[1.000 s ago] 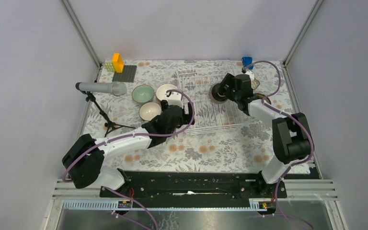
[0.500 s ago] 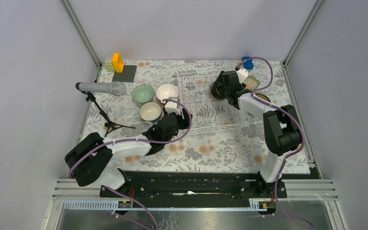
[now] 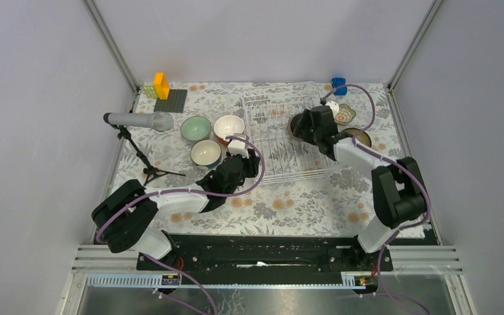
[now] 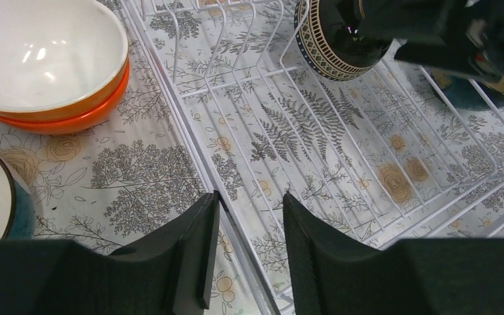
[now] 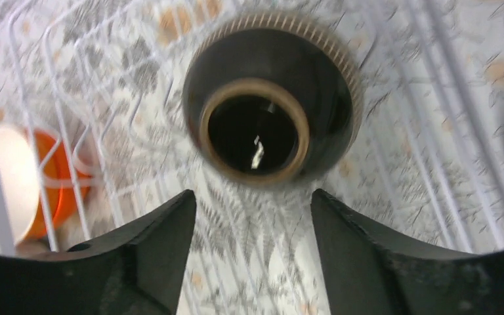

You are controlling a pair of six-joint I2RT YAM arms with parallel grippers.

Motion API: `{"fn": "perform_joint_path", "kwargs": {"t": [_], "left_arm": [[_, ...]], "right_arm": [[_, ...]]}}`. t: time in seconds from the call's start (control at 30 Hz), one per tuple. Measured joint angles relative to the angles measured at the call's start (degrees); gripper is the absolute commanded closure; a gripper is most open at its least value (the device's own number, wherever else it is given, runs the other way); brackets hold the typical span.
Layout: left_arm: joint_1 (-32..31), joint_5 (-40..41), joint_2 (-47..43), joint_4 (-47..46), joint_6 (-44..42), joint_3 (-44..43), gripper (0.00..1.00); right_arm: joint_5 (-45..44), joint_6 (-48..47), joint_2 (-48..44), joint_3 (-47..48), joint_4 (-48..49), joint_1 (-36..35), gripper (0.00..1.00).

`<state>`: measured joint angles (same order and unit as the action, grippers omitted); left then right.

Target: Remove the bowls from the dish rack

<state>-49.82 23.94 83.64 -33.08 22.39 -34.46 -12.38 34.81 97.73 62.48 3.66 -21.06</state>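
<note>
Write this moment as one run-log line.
left gripper open, empty | right gripper open, facing dark bowl | dark bowl in dish rack

Glossy glaze is shining on the dark brown bowl (image 5: 269, 62). Smooth white-coated wire is forming the dish rack (image 3: 287, 154). The desk cloth (image 4: 138, 177) is looking matt, and my left end effector (image 4: 248, 210) is showing matt black plastic.

The floral desk (image 3: 289, 197) carries the rack (image 3: 262, 111) at centre. Left of it stand a mint bowl (image 3: 195, 127), orange bowl (image 3: 228, 125), teal bowl (image 3: 205, 152), tripod (image 3: 149, 172) and baseplate (image 3: 171, 100); a blue block (image 3: 338, 84) lies far right.
</note>
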Motion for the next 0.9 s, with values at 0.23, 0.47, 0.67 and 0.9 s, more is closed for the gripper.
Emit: {"fn": "perform_joint_path", "kwargs": {"t": [0.23, 0.47, 0.67, 0.9], "left_arm": [[0.0, 0.6, 0.0, 0.1, 0.4, 0.0, 0.87], [0.6, 4.4, 0.0, 0.0, 1.6, 0.0, 1.0], [0.6, 4.3, 0.0, 0.0, 1.2, 0.0, 1.0], [0.5, 3.9, 0.0, 0.0, 1.0, 0.0, 1.0]], "right_arm": [[12.8, -3.5, -8.6, -9.0, 3.8, -0.1, 0.4], [11.7, -4.5, -11.0, -10.0, 4.9, -0.2, 0.23], [1.2, -0.8, -11.8, -10.0, 4.8, -0.3, 0.29], [-7.2, 3.0, -10.8, -8.6, 4.0, -0.3, 0.31]]}}
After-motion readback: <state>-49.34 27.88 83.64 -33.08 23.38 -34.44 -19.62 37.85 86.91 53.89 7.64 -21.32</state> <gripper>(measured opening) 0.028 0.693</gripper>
